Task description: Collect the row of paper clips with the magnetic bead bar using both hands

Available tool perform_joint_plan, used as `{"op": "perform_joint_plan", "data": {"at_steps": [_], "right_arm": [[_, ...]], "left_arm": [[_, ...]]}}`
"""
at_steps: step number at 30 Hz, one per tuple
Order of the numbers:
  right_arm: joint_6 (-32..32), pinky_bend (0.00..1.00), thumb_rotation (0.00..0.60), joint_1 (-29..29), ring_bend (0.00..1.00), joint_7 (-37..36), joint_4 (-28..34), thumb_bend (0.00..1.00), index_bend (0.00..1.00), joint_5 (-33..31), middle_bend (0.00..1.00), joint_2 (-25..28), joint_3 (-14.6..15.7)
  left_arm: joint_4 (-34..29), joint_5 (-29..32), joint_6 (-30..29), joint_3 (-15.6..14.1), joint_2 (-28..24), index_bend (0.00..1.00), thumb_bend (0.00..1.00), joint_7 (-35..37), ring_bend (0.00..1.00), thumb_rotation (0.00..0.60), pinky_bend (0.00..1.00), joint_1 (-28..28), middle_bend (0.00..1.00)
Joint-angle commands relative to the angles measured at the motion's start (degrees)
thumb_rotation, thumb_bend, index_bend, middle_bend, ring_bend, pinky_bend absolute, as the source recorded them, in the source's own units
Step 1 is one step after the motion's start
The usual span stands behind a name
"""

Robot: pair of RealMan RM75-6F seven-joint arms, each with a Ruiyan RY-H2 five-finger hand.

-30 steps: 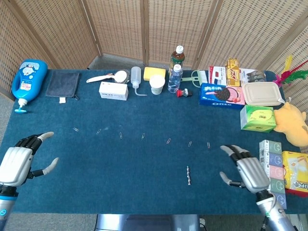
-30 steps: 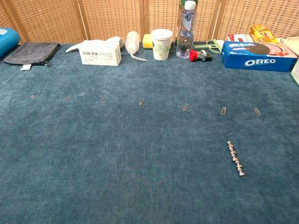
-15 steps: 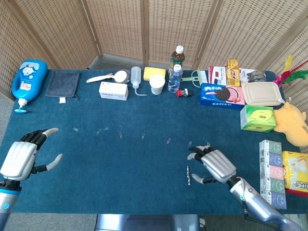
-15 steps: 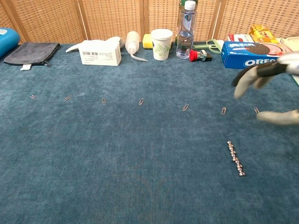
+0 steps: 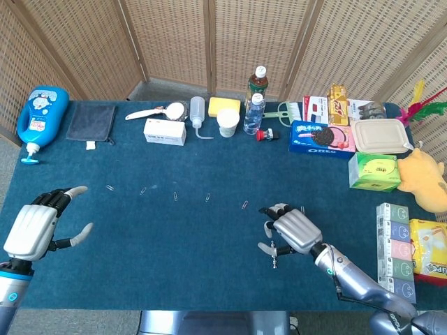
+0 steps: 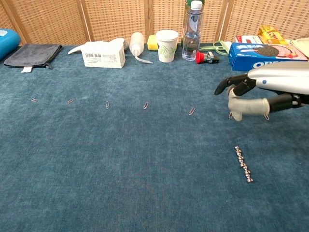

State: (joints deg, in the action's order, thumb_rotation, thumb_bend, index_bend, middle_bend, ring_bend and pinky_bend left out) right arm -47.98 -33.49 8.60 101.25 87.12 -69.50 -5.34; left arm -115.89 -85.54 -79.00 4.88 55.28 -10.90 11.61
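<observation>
I am holding my right hand [image 6: 263, 92] spread and empty above the tabletop near the magnetic bead bar [image 6: 243, 164]; my left hand [image 5: 35, 227] is hovering wide, paper clips [image 6: 107, 104] lying mid-tabletop.

Bright, even light throughout, soft shadows, both views sharp, without glare.

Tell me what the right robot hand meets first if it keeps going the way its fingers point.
Likely nothing at once: the right robot hand points left above the cloth. The nearest paper clip lies in that line but lower; height is unclear.
</observation>
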Motion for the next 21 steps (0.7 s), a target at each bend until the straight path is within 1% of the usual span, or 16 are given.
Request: {"op": "perform_joint_plan", "data": {"at_steps": [1,4,8,14,21], "right_arm": [[-0.2,0.16,0.0,-0.1,0.16,2.7,-0.9,0.39,0.52,-1.2,0.15,-1.2,0.6],[-0.8,0.16,0.0,0.1,0.15,4.7,-1.4,0.39,0.52,-1.4,0.13,-2.0,1.4],[-3.1,0.15,0.0,0.8,0.13,7.3,-3.2,0.39,0.5,-1.1,0.12,-4.1,2.1],[-5.4,0.15,0.0,1.6,0.13,9.8,-5.2,0.39,0.5,-0.9,0.11,-7.0,3.3],[-6.1,0.15,0.0,1.5,0.13,10.2,-8.4,0.39,0.49,-0.2,0.11,-10.4,4.4]], "left_arm": [[-0.1,0.1,0.2,0.0,0.1,0.19,0.5,-0.1,0.25,0.284,0.27,0.1,0.27],[-0.2,0.1,0.2,0.0,0.2,0.19,0.51,-0.3,0.25,0.284,0.27,0.3,0.27],[-0.4,-0.1,-0.1,-0.2,0.0,0.19,0.5,-0.4,0.25,0.284,0.27,0.2,0.27],[-0.9,-0.6,-0.9,-0.4,-0.6,0.19,0.5,-0.4,0.25,0.284,0.27,-0.1,0.27],[-1.2,-1.1,-1.8,-0.9,-1.6,0.19,0.5,0.0,0.25,0.284,0.27,-0.8,0.27]]}}
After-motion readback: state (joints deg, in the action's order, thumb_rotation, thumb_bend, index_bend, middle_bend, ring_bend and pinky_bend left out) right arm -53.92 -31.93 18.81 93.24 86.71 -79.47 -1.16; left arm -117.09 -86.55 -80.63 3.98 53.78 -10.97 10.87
